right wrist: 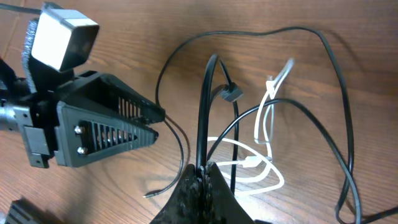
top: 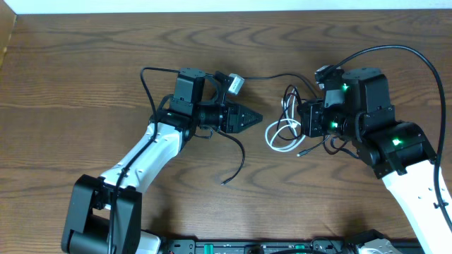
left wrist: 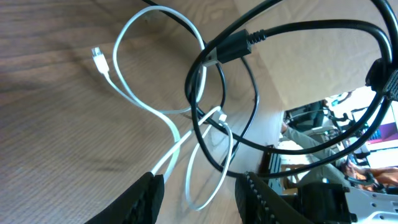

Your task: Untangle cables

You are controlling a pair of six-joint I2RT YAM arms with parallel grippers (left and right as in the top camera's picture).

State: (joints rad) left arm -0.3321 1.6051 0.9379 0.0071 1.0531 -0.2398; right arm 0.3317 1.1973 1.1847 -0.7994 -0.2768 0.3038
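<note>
In the overhead view, a brown wood-grain table (top: 85,63) was seen with two thin cords hanging between the two arms. The white cable (top: 277,134) hung in soft overlapping loops above the table, just beside the right gripper (top: 305,121). The black cable (top: 289,92) was looped above and through it, and one black strand trailed off below the left gripper (top: 258,116). Three green lights were counted on the right arm.

In the left wrist view, the left gripper (left wrist: 202,179) was seen released. Its two dark ribbed fingers (left wrist: 146,202) were held apart, and a white loop hung in the air between them, unclamped. The white cable (left wrist: 134,102) was shown smooth and glossy, with a small white plug (left wrist: 97,55) at one end. The black cable (left wrist: 249,34) was arched across it and carried a moulded black plug with a metal tip.

In the right wrist view, the right gripper (right wrist: 204,177) was seen clenched on the black cable (right wrist: 202,118), which rose upright from the fingertips. The white cable (right wrist: 264,124) hung in loops above the table beyond. The wedge-shaped left gripper (right wrist: 157,123), slotted along its side, was pointed toward the cords.
</note>
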